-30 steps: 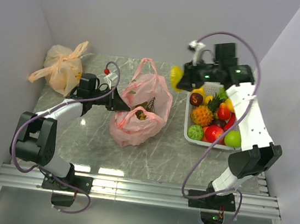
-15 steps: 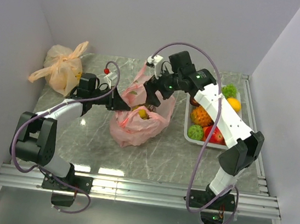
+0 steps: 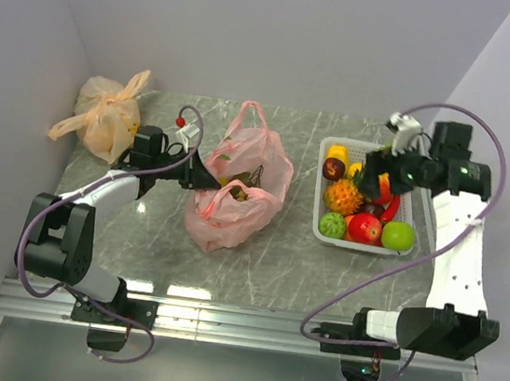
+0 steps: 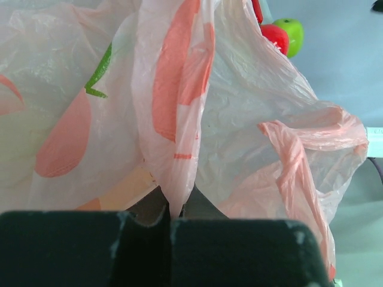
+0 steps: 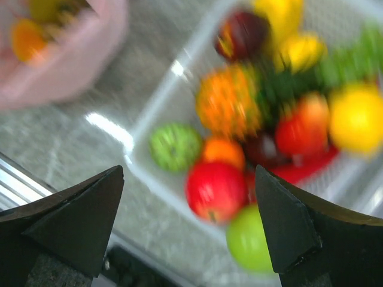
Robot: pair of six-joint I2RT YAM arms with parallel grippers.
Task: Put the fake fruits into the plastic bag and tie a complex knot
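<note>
Top view: a thin translucent pink plastic bag [image 3: 242, 184] lies mid-frame on the grey marbled worktop [image 3: 274, 259], one handle loop toward the upper edge. The left hand [image 3: 208, 177] is at the bag's left rim. Only the left wrist view shows the grip: the fingers [image 4: 146, 209] are pressed together on a hanging fold of the film.

Print on the bag, close up: orange-red patches and one green stroke, nothing legible as lettering.

The glossy plastic fake fruits [image 3: 361, 209] are heaped in a white lattice plastic basket [image 3: 360, 246], right of centre. The top view shows a few more inside the bag. The red apple [image 4: 276, 37] and green apple [image 4: 293, 30] show at the upper right of the left wrist view.

The right hand [image 3: 385, 170] hangs over the basket. Right wrist view, blurred: the fingers [image 5: 78, 221] are spread wide with nothing between them, fruits below.

A pale orange knotted bag [image 3: 104, 119] sits at upper left.
</note>
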